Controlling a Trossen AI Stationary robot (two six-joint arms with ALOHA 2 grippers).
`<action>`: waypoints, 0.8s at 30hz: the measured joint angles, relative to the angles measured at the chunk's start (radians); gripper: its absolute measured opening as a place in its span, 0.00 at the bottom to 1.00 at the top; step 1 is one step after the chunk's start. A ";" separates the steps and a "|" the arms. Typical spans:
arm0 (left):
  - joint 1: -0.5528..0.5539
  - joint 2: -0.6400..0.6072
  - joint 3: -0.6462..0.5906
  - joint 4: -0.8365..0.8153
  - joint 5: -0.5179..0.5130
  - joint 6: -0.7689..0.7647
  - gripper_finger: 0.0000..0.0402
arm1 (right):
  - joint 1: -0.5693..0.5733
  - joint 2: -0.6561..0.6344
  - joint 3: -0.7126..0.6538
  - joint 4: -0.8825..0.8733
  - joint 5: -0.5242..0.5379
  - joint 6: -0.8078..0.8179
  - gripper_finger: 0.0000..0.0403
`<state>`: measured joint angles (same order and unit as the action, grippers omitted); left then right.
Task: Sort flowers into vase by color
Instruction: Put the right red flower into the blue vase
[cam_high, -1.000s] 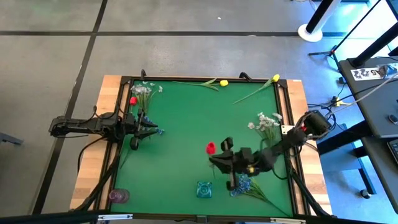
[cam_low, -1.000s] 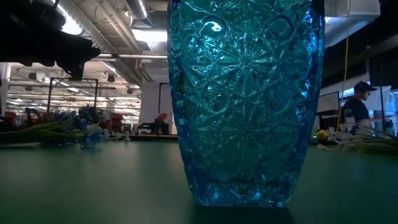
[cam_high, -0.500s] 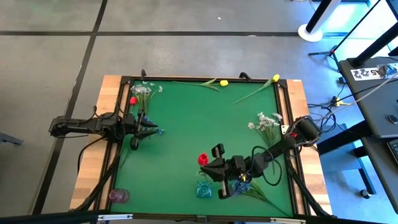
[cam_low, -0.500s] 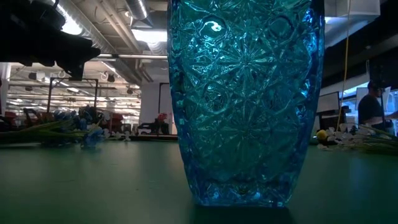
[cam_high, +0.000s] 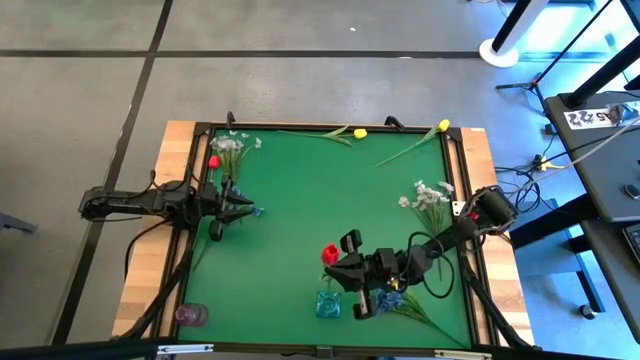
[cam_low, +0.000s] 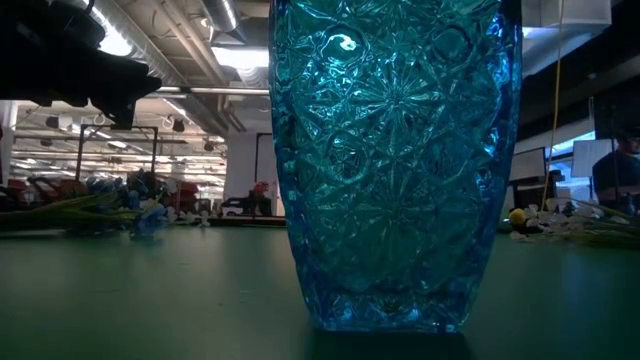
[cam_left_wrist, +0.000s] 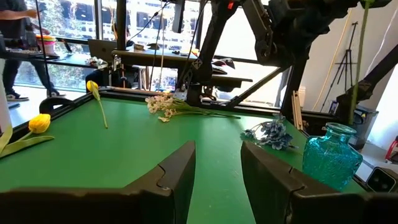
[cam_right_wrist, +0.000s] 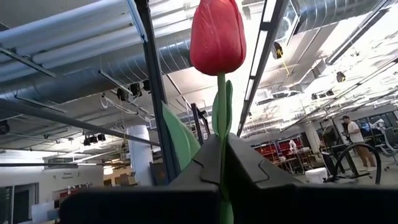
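Gripping a red tulip (cam_right_wrist: 217, 37) above the vase (cam_high: 328, 304), right tool (cam_high: 343, 271).

Counted around the blue glass vase (cam_high: 328, 304), the one vase on the mat. Red tulips: two, one (cam_high: 329, 254) just above the vase, one (cam_high: 213, 161) far off by the mat's left edge. Yellow tulips: two (cam_high: 360, 133) (cam_high: 443, 126), along the edge opposite the vase. White sprays: two (cam_high: 432, 194) (cam_high: 231, 145). Blue bunches: two, one (cam_high: 388, 298) just beside the vase, one under the left gripper.
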<state>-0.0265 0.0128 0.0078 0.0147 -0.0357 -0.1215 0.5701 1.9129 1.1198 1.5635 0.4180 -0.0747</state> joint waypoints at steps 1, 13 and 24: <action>0.000 0.000 0.000 0.000 0.000 0.000 0.31 | 0.000 0.000 0.000 -0.009 -0.003 0.000 0.02; 0.000 0.000 0.000 0.000 0.000 0.000 0.31 | 0.007 -0.005 0.000 -0.287 -0.061 -0.017 0.06; 0.000 0.000 0.000 0.000 0.000 0.000 0.31 | 0.076 -0.170 0.016 -0.902 0.174 -0.057 0.23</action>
<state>-0.0269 0.0128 0.0078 0.0147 -0.0357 -0.1215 0.6457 1.7428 1.1361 0.6620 0.5925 -0.1321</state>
